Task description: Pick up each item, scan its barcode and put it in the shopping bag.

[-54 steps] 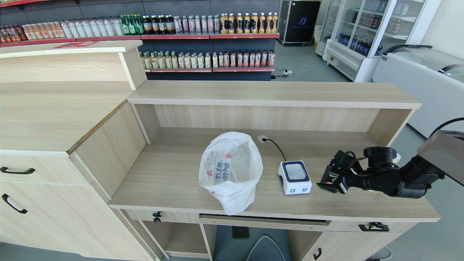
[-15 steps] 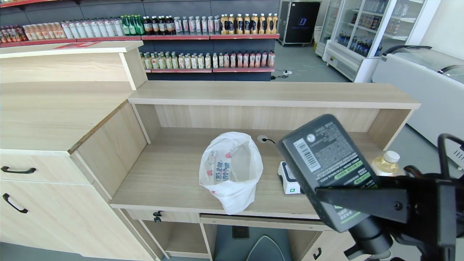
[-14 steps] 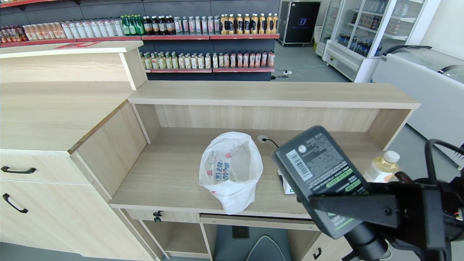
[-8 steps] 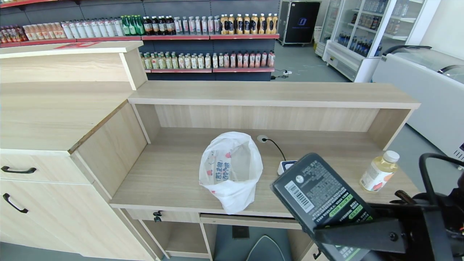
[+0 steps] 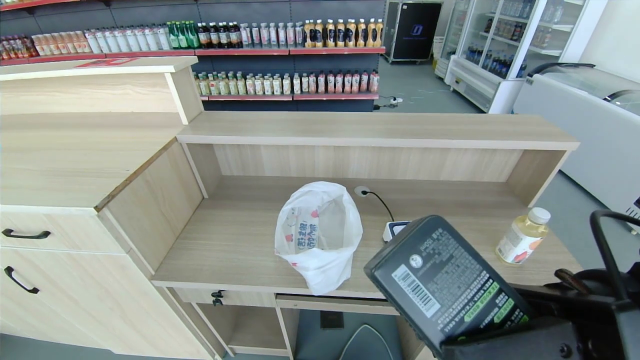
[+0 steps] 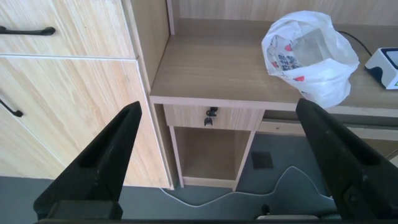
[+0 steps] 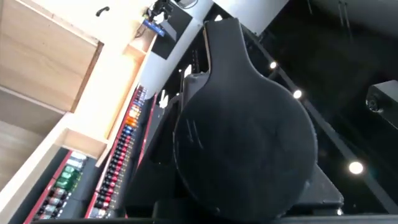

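My right gripper (image 5: 505,336) is shut on a flat black package (image 5: 442,285), held up close in front of the counter's right front edge, its barcode label facing the head view. In the right wrist view the package's dark back (image 7: 242,130) looms right before the lens. The white shopping bag (image 5: 318,235) stands open mid-counter. The white scanner (image 5: 394,229) sits to its right, mostly hidden behind the package. My left gripper (image 6: 219,109) hangs open and holds nothing, high before the counter, with the bag (image 6: 311,53) and scanner (image 6: 384,60) beyond it.
A bottle of yellow drink (image 5: 522,237) stands near the counter's right end. The wooden counter (image 5: 240,240) has a raised back shelf and a taller cabinet with drawers (image 5: 55,235) on the left. Shelves of bottles and fridges line the room behind.
The right gripper picked the package off the counter's right end and raised it over the scanner. In the last second it dropped lower and slightly left, uncovering the bottle.
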Controlling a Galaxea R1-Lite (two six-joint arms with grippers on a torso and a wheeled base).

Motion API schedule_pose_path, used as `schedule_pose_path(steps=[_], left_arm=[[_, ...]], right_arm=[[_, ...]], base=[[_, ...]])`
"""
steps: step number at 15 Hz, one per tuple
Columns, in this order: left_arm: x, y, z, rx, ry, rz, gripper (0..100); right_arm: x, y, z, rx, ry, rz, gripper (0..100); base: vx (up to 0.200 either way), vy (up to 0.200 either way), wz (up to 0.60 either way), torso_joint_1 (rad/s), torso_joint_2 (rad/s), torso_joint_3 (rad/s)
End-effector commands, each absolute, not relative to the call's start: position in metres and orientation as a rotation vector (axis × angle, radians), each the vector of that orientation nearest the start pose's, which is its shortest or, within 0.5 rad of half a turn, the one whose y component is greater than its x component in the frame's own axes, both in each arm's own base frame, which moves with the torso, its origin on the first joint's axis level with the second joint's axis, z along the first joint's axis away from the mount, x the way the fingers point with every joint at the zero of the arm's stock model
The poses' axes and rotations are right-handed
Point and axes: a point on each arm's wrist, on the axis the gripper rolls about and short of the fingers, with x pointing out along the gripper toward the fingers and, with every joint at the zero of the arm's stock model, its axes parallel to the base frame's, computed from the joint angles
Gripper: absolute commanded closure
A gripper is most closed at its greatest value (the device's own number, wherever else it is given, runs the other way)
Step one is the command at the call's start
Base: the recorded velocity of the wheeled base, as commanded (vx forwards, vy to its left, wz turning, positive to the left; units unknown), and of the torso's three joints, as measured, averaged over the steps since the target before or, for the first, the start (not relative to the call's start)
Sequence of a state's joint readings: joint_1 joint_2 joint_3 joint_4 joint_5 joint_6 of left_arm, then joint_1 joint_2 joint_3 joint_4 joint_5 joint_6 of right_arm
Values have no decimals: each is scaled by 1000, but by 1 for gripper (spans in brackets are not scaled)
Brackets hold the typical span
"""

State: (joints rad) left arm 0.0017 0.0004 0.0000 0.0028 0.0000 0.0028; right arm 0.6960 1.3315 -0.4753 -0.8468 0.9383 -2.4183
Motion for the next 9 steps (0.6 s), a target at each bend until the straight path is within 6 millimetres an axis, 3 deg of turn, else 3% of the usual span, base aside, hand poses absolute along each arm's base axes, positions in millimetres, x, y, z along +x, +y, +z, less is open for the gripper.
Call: schedule_pose_path(steps=[1, 5, 9], left_arm=[[-23, 0, 75, 3, 3, 2, 0], [-23, 0, 75, 3, 3, 2, 0], [-23, 0, 75, 3, 3, 2, 0]], right_arm=[[138, 141, 209, 2384, 2554, -980, 100], [125, 133, 212, 2352, 2583, -937, 100], [130, 139, 209, 2302, 2601, -978, 100]], base=[[0, 0, 0, 0, 0, 0], [0, 0, 0, 0, 0, 0], [0, 0, 0, 0, 0, 0]])
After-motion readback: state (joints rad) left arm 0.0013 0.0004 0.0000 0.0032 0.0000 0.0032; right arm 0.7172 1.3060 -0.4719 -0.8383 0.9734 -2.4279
